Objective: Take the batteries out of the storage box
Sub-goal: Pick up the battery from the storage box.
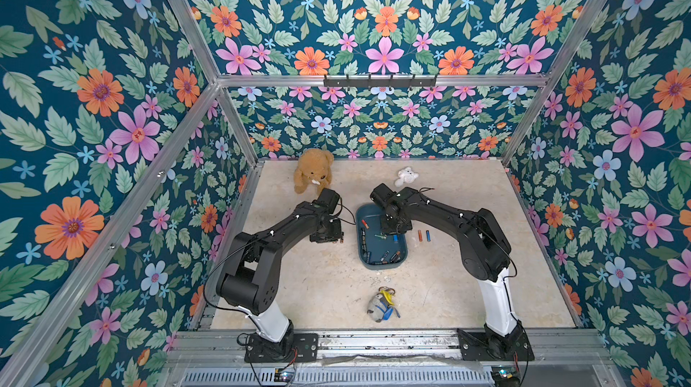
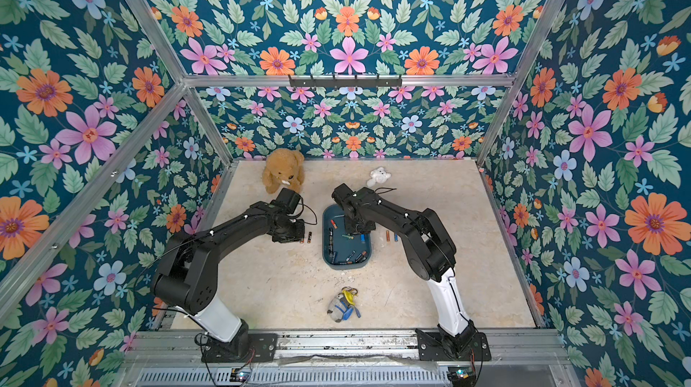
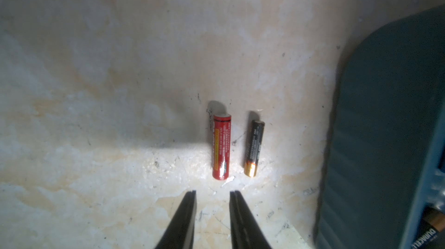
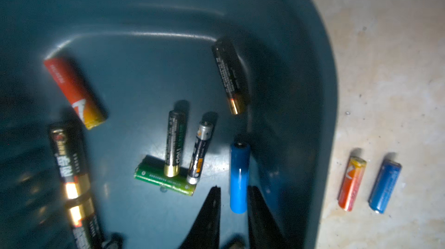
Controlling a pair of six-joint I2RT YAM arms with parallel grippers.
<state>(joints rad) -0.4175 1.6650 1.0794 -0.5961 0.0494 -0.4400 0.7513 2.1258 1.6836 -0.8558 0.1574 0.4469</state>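
Two slim batteries [image 3: 221, 146] lie just ahead of my left gripper [image 3: 212, 191], jaws narrowly apart
Right gripper [image 4: 233, 188] straddles a glossy blue battery [image 4: 238, 175] in the teal storage box [image 4: 301, 79]; I cannot tell its grip

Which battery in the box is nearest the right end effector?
The plain light-blue battery: it alone lies between the right end effector's jaws, in the storage box.

shallow teal storage box [image 1: 385, 266] holds scattered batteries [image 4: 238, 175] lying flat; four more lie outside, two beside each long wall.
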